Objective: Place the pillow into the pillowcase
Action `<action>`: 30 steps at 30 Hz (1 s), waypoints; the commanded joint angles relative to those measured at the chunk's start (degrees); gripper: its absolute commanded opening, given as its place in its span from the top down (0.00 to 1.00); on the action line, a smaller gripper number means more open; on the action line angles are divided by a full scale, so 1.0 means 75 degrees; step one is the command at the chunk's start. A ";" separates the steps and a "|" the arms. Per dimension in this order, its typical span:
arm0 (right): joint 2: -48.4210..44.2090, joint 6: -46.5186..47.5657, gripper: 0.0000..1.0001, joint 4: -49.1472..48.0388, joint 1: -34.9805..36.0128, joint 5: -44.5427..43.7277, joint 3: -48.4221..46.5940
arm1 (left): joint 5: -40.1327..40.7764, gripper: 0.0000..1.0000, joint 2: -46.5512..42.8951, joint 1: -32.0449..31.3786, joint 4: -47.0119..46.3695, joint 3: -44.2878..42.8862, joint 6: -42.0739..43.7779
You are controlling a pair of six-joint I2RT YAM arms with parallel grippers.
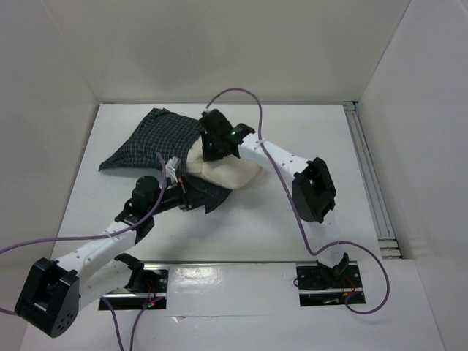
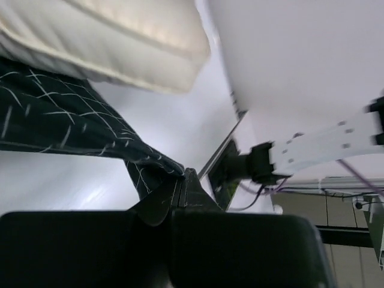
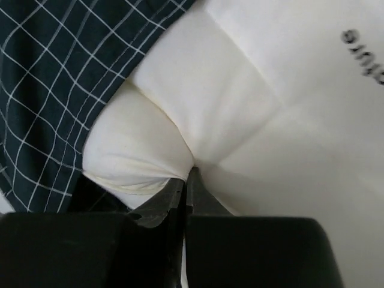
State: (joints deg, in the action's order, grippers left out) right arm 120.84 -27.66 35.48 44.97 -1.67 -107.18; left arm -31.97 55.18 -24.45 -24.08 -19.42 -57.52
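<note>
White walls (image 1: 219, 44) are enclosing a white table (image 1: 292, 219), with both arm bases sitting at its near edge. Overhead view: pillowcase (image 1: 157, 139) is lying rumpled at the rear left-centre of the table, and the pillow (image 1: 234, 174) is outside it, against its right side, cream end showing bare and the rest partly hidden by the right gripper. A flap of the case is also trailing out toward the near side below the pillow. Left gripper (image 1: 178, 193) is sitting at that near flap; right gripper (image 1: 213, 150) is pinching and holding up the pillow's edge, just beside the cloth. How the jaws are standing is not showing from above. Left wrist view is settling the one: jaws are meeting tip to tip, pinching a fold of the pillowcase, with the pillow's edge lying on checked cloth beyond and the right arm (image 2: 324, 144) crossing the background. Right wrist view is settling the other: jaws are closing fully on a small pinch of the pillow's own cream cover, not the case. Only this view is showing black lettering (image 3: 366, 54) on the pillow and the case draping over its corner.
</note>
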 commanded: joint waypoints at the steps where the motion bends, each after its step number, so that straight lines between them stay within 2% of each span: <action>1: -0.0969 0.0054 1.00 -0.0209 -0.0396 -0.1170 -0.1142 | -0.1187 1.00 -0.0104 -0.0069 -0.0949 -0.0739 -0.0333; 2: -0.1122 0.0055 1.00 -0.0208 -0.0279 -0.1172 -0.0935 | -0.1268 1.00 -0.0103 -0.0150 -0.1078 -0.0739 -0.0428; 5: -0.1719 -0.0049 1.00 -0.0872 0.0365 -0.1149 0.1030 | -0.1176 1.00 -0.0687 -0.0233 -0.0812 -0.0318 -0.0616; 7: -0.2070 -0.0399 1.00 -0.1284 0.0984 -0.0881 0.2678 | -0.0721 1.00 -0.1295 -0.0233 0.0286 -0.0247 -0.0035; 8: -0.2154 -0.0529 1.00 -0.1622 0.1232 -0.0879 0.3094 | -0.0324 1.00 -0.2018 -0.0233 0.2055 -0.0386 0.0178; 9: -0.2154 -0.0670 1.00 -0.1753 0.1443 -0.0879 0.3435 | 0.0550 0.94 -0.2361 -0.0233 0.2943 -0.0758 0.0389; 10: -0.2328 -0.0776 1.00 -0.1882 0.1770 -0.0449 0.3879 | 0.1000 0.63 -0.2666 -0.0233 0.3741 -0.1006 0.0832; 11: -0.2330 -0.0707 1.00 -0.2058 0.1866 -0.0190 0.3965 | 0.1410 0.47 -0.2936 -0.0233 0.4480 -0.1252 0.0988; 12: -0.2423 -0.0475 0.87 -0.1955 0.1948 0.0080 0.3815 | 0.2261 0.33 -0.3310 -0.0163 0.5647 -0.1800 0.1105; 13: -0.2424 -0.0321 0.46 -0.1513 0.2030 0.0013 0.3639 | 0.2885 0.17 -0.3407 -0.0162 0.6460 -0.2084 0.1327; 15: -0.2680 -0.0098 0.27 -0.0949 0.2125 -0.0583 0.3346 | 0.3346 0.11 -0.3338 -0.0162 0.6993 -0.2869 0.1551; 17: -0.3312 0.0008 0.21 -0.0480 0.1822 -0.1415 0.3345 | 0.3756 0.10 -0.2941 -0.0162 0.7485 -0.3361 0.1820; 19: -0.4013 0.0090 0.24 -0.0477 0.1226 -0.1396 0.3856 | 0.4202 0.11 -0.2124 -0.0162 0.8116 -0.3923 0.1903; 20: -0.4215 0.0090 0.28 -0.0477 0.0422 -0.1220 0.4081 | 0.4285 0.11 -0.1864 -0.0162 0.8259 -0.4054 0.2019; 22: -0.4579 0.0161 0.34 -0.0711 -0.0344 -0.0939 0.4584 | 0.4368 0.13 -0.1394 -0.0162 0.8424 -0.4219 0.2020; 23: -0.4801 0.0161 0.34 -0.0712 -0.0974 -0.0752 0.5016 | 0.4437 0.13 -0.1056 -0.0162 0.8495 -0.4289 0.2020; 26: -0.4885 0.0161 0.47 -0.0876 -0.1972 -0.0364 0.5895 | 0.4438 0.17 -0.0563 -0.0337 0.8495 -0.4290 0.1939; 28: -0.4804 0.0161 0.55 -0.1168 -0.2338 0.0022 0.6319 | 0.4437 0.20 -0.0280 -0.0559 0.8495 -0.4371 0.1938; 30: -0.4803 -0.0061 0.66 -0.1471 -0.2445 0.0316 0.6952 | 0.4589 0.23 0.0013 -0.0747 0.8810 -0.4547 0.1938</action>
State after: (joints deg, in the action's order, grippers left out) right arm 83.94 -27.29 26.15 26.15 -4.69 -59.72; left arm 0.27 54.26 -28.23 38.48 -50.74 -43.66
